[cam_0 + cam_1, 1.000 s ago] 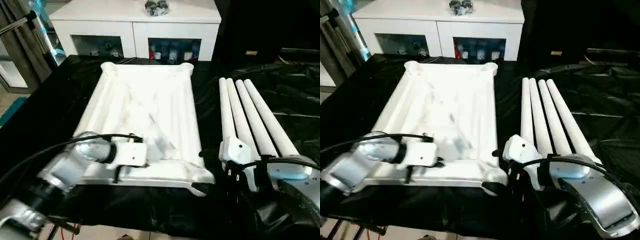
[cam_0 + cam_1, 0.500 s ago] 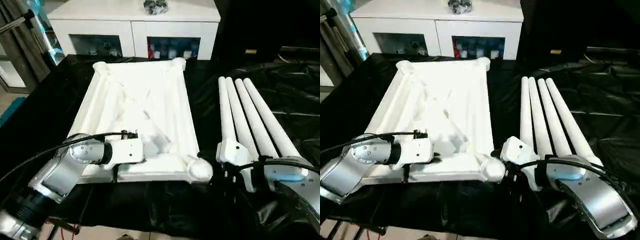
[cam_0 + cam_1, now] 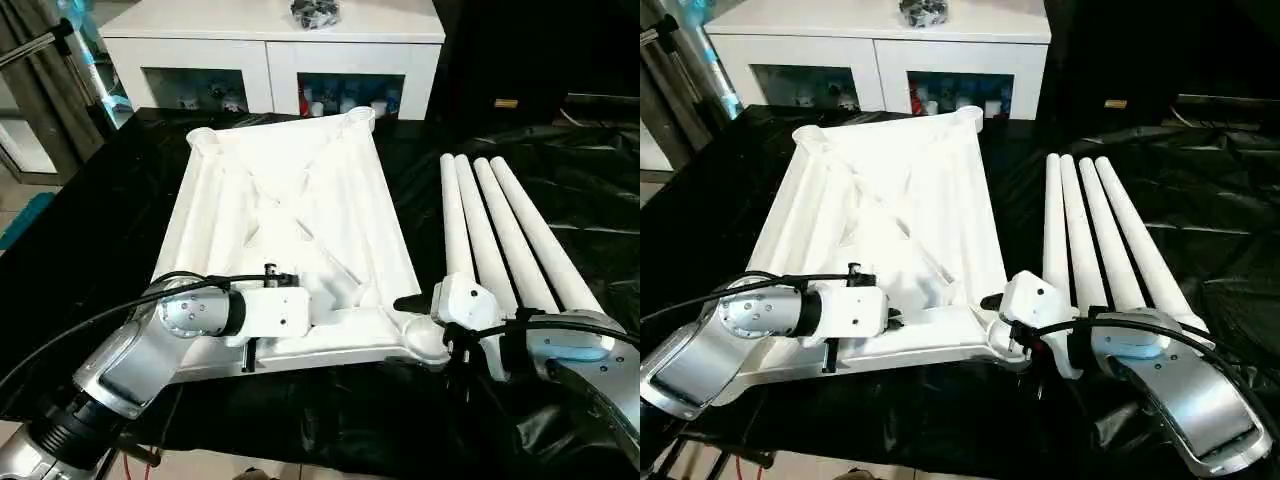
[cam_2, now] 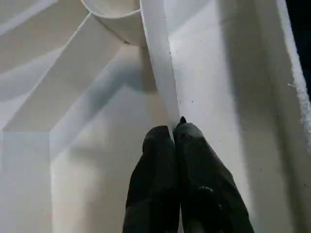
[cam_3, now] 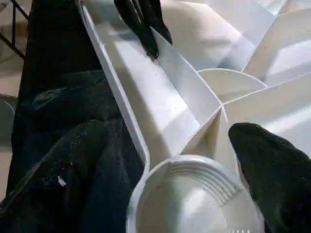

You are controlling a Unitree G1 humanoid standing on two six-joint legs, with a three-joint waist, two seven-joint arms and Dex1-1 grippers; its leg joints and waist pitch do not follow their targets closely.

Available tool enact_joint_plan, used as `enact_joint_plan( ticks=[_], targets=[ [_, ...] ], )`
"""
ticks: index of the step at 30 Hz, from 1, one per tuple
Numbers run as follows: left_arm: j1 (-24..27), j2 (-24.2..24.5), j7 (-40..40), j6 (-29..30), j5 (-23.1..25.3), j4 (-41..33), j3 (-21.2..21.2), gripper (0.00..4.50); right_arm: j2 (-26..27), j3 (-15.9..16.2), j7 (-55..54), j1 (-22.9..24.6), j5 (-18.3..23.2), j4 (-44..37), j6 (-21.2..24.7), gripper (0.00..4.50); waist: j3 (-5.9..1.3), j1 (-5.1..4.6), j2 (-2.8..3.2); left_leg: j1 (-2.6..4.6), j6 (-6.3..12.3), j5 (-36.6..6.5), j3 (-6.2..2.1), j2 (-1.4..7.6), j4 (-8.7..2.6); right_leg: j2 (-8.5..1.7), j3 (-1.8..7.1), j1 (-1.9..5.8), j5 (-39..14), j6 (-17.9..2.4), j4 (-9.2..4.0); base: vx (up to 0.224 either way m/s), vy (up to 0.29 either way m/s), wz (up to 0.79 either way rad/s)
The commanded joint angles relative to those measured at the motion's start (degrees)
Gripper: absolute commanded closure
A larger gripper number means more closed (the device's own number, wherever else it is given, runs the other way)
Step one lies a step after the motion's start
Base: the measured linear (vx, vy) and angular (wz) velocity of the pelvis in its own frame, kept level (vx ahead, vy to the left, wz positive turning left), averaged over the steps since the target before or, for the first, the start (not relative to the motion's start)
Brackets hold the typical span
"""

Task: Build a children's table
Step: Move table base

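Observation:
The children's table lies in parts on a black cloth. Its white tabletop [image 3: 290, 200] rests upside down, ribbed underside up, with round sockets at the corners. My left gripper [image 4: 174, 130] is shut on a thin upright rib near the tabletop's near edge. At the near right corner socket [image 5: 189, 194], my right gripper [image 3: 428, 325] stands open, with one black finger [image 5: 265, 165] beside the socket's rim. Several long white tapered legs [image 3: 500, 230] lie side by side to the right of the tabletop, just beyond my right wrist.
A white cabinet [image 3: 270, 60] with glass doors stands behind the work table, with a dark object [image 3: 315, 12] on top. The crumpled black cloth [image 3: 110, 210] covers the table to its front edge. A dark stand [image 3: 45, 45] rises at the far left.
The tabletop has swung a little: its far end went left and its near right corner moved right, between my right gripper's fingers. The left gripper has kept its hold on the rib.

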Motion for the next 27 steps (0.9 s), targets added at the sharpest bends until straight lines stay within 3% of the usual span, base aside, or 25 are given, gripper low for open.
enact_joint_plan(
  ticks=[1,2,6,7,10,11,13,14,17,20,25,26,27],
  targets=[
    [-3.7,1.9,1.1,-0.6,2.5,-4.0,3.4,4.47,0.4,0.7,-0.5,0.5,-0.1,0.1,-0.2,0.00,-3.79,0.51,0.09,0.69,3.52,-2.8,-1.24,2.84,-3.92,-4.12,2.01,3.19,11.4,-16.8,-3.17,0.000,0.000,0.00],
    [-4.0,2.6,0.6,-0.3,2.9,-3.9,3.6,4.47,0.6,0.8,-0.7,0.6,-0.2,0.1,-0.3,0.00,-3.76,0.60,0.41,0.66,3.32,-3.1,-1.31,2.80,-3.93,-4.17,2.01,3.17,11.1,-16.8,-3.16,0.000,0.000,0.00],
    [-4.9,4.8,-0.5,-0.1,3.4,-3.7,4.3,4.47,1.6,1.2,-1.5,1.0,-0.5,0.2,-0.5,0.00,-3.80,0.65,0.69,0.66,2.38,-3.6,-1.36,2.66,-3.92,-4.08,1.97,3.15,11.1,-16.6,-3.12,0.000,0.000,0.00],
    [-5.4,5.9,-1.1,-0.3,3.3,-3.5,4.5,4.47,2.4,1.5,-1.9,1.2,-0.8,0.4,-0.6,0.00,-3.83,0.83,1.22,0.66,2.19,-3.6,-1.52,2.65,-3.91,-4.16,1.92,3.17,11.3,-16.7,-2.97,0.000,0.000,0.00],
    [-6.6,7.2,-2.2,-0.9,3.4,-3.1,4.6,4.47,3.5,1.9,-2.6,1.3,-1.2,0.8,-1.0,0.00,-3.89,1.15,1.63,0.73,1.40,-4.1,-1.54,2.59,-3.86,-4.10,1.84,3.10,12.0,-17.0,-2.83,0.000,0.000,0.00],
    [-6.6,7.2,-2.2,-0.9,3.4,-3.1,4.6,4.47,3.5,1.9,-2.6,1.3,-1.2,0.8,-1.0,0.00,-3.84,1.26,1.44,0.73,1.39,-4.0,-1.48,2.56,-3.86,-4.03,1.85,3.09,12.2,-17.0,-2.92,0.000,0.000,0.00],
    [-7.2,8.2,-3.1,-1.0,3.2,-2.9,4.8,4.47,4.6,2.4,-3.4,1.5,-1.6,0.9,-1.2,0.00,-3.93,1.97,2.26,0.72,1.03,-3.5,-1.55,2.51,-3.65,-4.09,1.86,3.03,13.2,-17.0,-2.67,0.000,0.000,0.00],
    [-7.3,8.5,-3.4,-1.0,2.9,-2.8,4.9,4.47,5.0,2.7,-3.7,1.6,-1.8,1.0,-1.3,0.00,-3.97,2.27,1.99,0.70,1.03,-3.0,-1.46,2.47,-3.61,-4.01,1.88,3.04,13.8,-17.0,-2.62,0.000,0.000,0.00],
    [-7.6,9.2,-3.5,-1.6,2.9,-1.7,4.8,4.47,6.1,3.1,-4.4,1.6,-2.4,1.6,-1.6,0.00,-4.22,3.14,2.80,0.56,0.82,-1.2,-1.52,2.38,-3.29,-3.94,1.80,2.95,15.7,-16.5,-2.26,0.000,0.000,0.00],
    [-7.8,8.4,-1.8,-2.9,2.5,1.7,4.8,4.47,6.7,3.5,-4.8,1.6,-2.7,1.7,-1.8,0.00,-4.57,3.70,3.16,0.33,0.56,0.4,-1.49,2.23,-2.89,-3.74,1.67,2.69,18.1,-15.7,-1.92,0.000,0.000,0.00],
    [-7.5,5.3,2.3,-4.5,1.2,7.8,5.3,4.47,6.2,3.3,-4.8,1.5,-3.1,1.9,-2.2,0.00,-4.53,4.16,3.27,0.31,-0.81,-2.3,-1.58,2.42,-3.13,-3.89,1.64,2.63,14.6,-14.7,-2.09,0.000,0.000,0.00],
    [-7.6,4.9,3.0,-5.0,1.3,9.0,5.2,4.47,6.1,3.1,-4.7,1.4,-3.2,2.0,-2.3,0.00,-4.52,4.22,3.07,0.29,-0.82,-2.4,-1.53,2.43,-3.10,-3.87,1.70,2.57,14.5,-14.6,-2.08,0.000,0.000,0.00],
    [-8.1,3.5,5.0,-6.8,1.3,12.6,5.0,4.47,5.7,2.8,-4.6,1.3,-3.1,2.0,-2.4,0.00,-4.48,4.19,2.21,0.20,-0.49,-2.3,-1.39,2.44,-3.15,-3.83,1.79,2.61,14.1,-14.4,-2.19,0.000,0.000,0.00]
  ],
)
